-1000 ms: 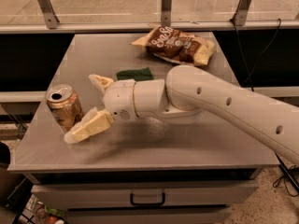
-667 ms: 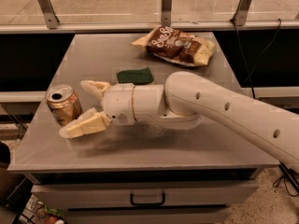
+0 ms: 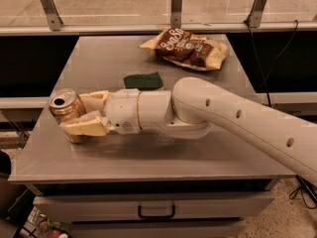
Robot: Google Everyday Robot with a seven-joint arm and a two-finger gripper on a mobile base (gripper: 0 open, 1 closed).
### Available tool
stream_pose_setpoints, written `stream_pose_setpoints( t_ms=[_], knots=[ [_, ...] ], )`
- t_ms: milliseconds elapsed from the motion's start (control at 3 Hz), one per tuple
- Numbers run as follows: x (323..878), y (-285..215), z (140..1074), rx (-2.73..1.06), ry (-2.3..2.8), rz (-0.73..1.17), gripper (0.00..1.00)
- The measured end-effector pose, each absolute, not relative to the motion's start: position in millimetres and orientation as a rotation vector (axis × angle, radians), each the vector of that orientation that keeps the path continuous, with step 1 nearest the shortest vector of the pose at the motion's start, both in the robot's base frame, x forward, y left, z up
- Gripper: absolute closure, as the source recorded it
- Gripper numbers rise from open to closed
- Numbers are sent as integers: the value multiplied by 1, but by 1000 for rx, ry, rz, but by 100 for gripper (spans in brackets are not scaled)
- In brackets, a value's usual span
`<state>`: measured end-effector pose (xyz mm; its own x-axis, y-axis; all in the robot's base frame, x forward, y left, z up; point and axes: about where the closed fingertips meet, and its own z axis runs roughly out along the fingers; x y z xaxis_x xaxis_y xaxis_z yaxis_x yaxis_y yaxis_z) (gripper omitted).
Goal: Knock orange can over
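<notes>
Grey metal table [image 3: 163, 160] before glass railing [image 3: 174, 6], small shiny orange drink can [image 3: 66, 108] upright near its left edge, white gripper [image 3: 73, 114] unclenched, fingers straddling can, flat green sponge [image 3: 143, 80], brown snack bag [image 3: 185, 48] behind.

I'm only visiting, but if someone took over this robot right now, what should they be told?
Gripper: open, at the left front of the table, fingers on either side of the orange can.
Orange can: upright near the left edge; contact cannot be told.
Done: gripper is at the can.
Left: close the fingers on it.
Green sponge and chip bag lie farther back.
</notes>
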<state>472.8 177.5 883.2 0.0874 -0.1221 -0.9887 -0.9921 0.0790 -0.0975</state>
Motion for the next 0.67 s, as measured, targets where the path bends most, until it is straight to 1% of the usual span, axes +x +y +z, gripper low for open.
stream_pose_setpoints(
  t_ms=[333, 667],
  knots=[
    [471, 179, 884, -1278, 1261, 1021, 88],
    [470, 181, 885, -1281, 1259, 1022, 100]
  ],
)
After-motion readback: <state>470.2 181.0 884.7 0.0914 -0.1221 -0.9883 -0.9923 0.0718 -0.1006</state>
